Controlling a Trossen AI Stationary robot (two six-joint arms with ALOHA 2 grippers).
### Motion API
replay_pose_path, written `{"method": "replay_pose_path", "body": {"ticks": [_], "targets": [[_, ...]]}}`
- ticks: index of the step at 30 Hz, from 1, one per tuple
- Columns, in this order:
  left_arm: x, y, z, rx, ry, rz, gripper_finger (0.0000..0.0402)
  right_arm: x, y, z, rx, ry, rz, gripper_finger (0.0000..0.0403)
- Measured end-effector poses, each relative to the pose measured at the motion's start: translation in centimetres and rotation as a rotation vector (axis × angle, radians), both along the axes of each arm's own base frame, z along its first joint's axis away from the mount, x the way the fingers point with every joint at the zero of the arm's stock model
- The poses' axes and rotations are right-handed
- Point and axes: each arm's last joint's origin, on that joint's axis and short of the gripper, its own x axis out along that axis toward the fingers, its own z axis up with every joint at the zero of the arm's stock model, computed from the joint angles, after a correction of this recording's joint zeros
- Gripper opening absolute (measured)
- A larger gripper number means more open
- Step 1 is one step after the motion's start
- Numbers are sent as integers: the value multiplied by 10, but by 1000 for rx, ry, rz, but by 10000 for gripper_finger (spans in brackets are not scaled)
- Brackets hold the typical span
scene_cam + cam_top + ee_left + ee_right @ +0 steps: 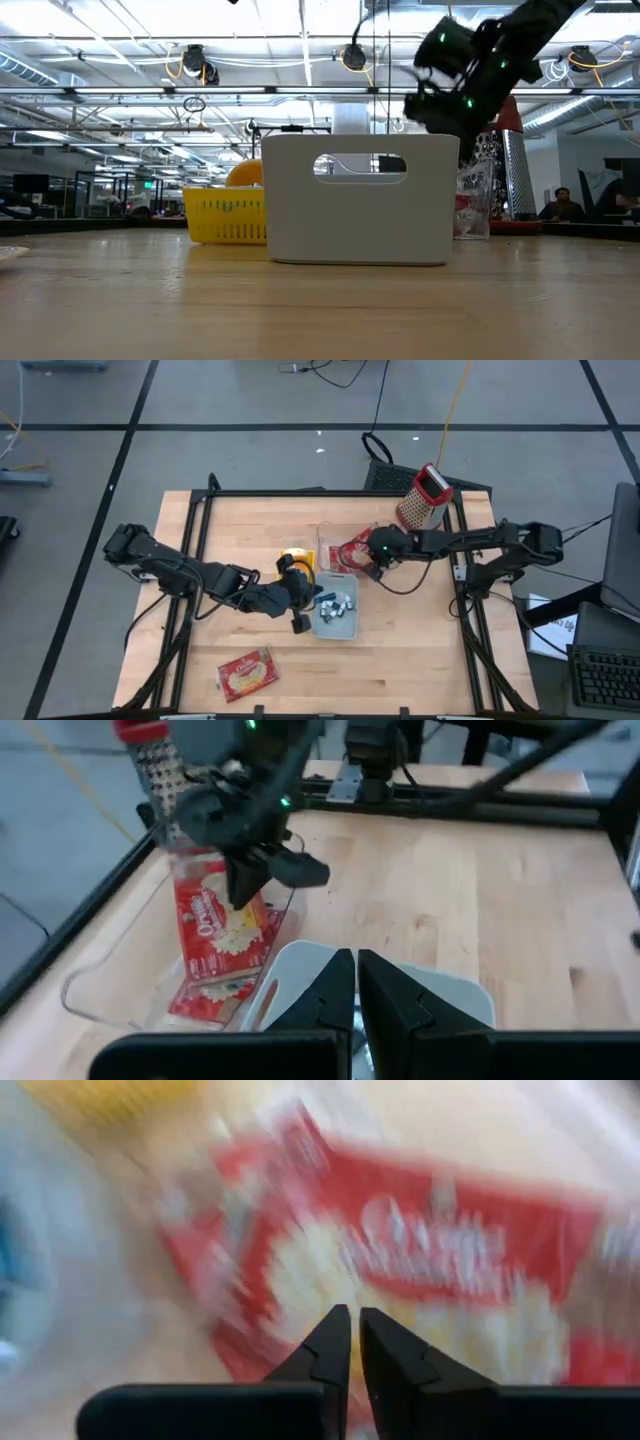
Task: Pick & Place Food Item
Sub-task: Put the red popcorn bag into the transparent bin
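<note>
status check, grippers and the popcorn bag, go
Right gripper nearly shut above popcorn bag in clear tray. Left gripper shut, empty, beside white bin. Nothing blocking.

Bright overhead tube lighting (some glare), right wrist view heavily motion-blurred.

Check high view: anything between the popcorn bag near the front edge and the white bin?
Nothing; bare wood between popcorn bag and white bin in the high view.

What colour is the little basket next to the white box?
The little basket is yellow, with an open mesh side. It shows best in the low view.
</note>
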Motion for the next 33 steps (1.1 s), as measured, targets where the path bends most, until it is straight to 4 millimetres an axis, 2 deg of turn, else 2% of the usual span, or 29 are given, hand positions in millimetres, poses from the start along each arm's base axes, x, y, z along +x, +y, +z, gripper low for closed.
{"method": "replay_pose_path", "body": {"ticks": [4, 9, 12, 15, 18, 23, 29, 33], "targets": [[-4, -3, 4, 50, 22, -103, 21, 0, 13, 26, -42, -153, 89, 4], [-19, -16, 12, -48, 31, -218, 21, -6, 44, 60, -117, -334, 255, 2], [-30, -36, 5, -164, 149, -406, 21, -12, 71, 75, -131, -424, 374, 2], [-41, -66, -19, -292, 321, -542, 21, -18, 96, 83, -121, -534, 471, 1], [-54, -88, -49, -383, 506, -437, 21, -23, 117, 80, -133, -623, 569, 1], [-87, -115, -76, -541, 768, -100, 4, -28, 136, 70, -193, -725, 664, 1], [-125, -156, -89, -745, 829, 195, 24, -35, 135, 55, -226, -757, 594, 1], [-141, -177, -106, -829, 847, 389, 51, -38, 134, 47, -226, -767, 592, 1]]}}
